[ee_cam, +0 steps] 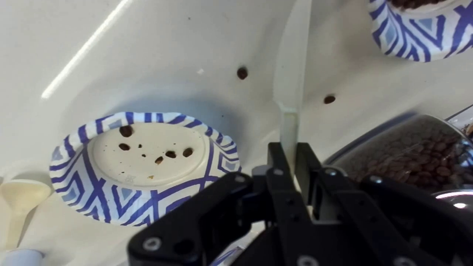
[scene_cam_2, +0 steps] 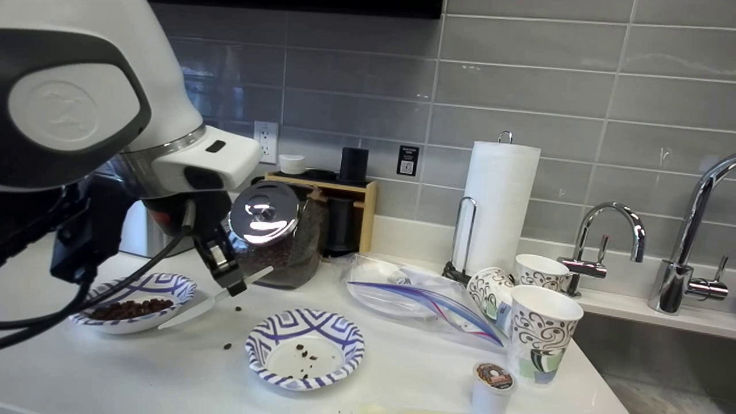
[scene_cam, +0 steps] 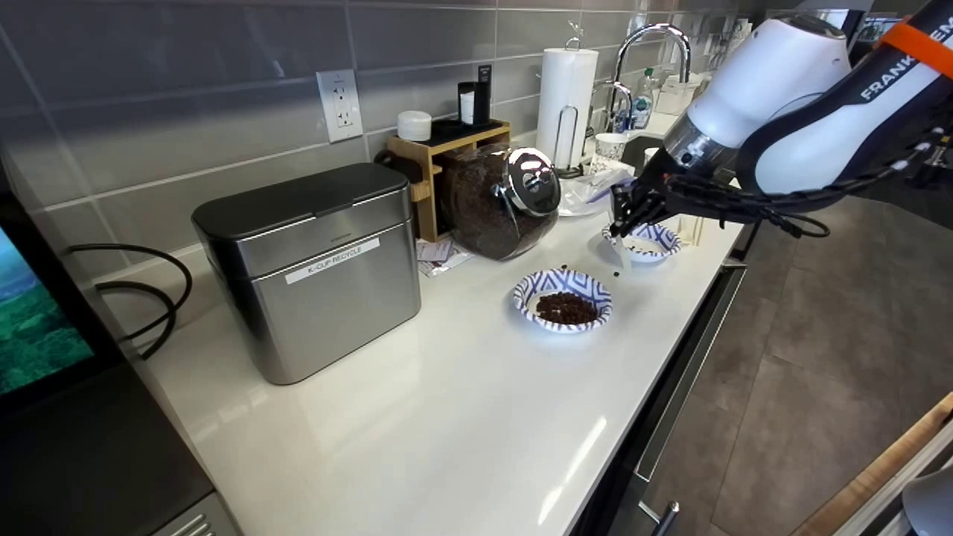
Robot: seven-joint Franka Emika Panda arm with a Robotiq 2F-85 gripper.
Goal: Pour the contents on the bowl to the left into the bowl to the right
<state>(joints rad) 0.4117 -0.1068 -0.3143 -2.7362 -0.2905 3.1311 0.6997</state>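
A white bowl with blue patterns (scene_cam: 566, 280) holds a heap of dark brown beans (scene_cam: 567, 308); the bowl also shows in an exterior view (scene_cam_2: 175, 283) and at the wrist view's upper right corner (ee_cam: 417, 42). A second patterned bowl (scene_cam_2: 305, 323) holds only a few beans and crumbs; it lies left in the wrist view (ee_cam: 118, 199). My gripper (ee_cam: 290, 147) is shut on a white plastic knife (ee_cam: 293, 59), gripping its handle. The knife (scene_cam_2: 190, 313) points down toward the counter between the bowls. Whether its tip touches anything is unclear.
Loose beans (ee_cam: 242, 72) lie on the counter between the bowls. A tilted bean jar (scene_cam: 484, 201) and a steel bin (scene_cam: 342, 298) stand along the wall. A plastic bag (scene_cam_2: 397, 287), paper cups (scene_cam_2: 543, 328), a pod (scene_cam_2: 493, 382) and a cream spoon (ee_cam: 22, 199) are nearby.
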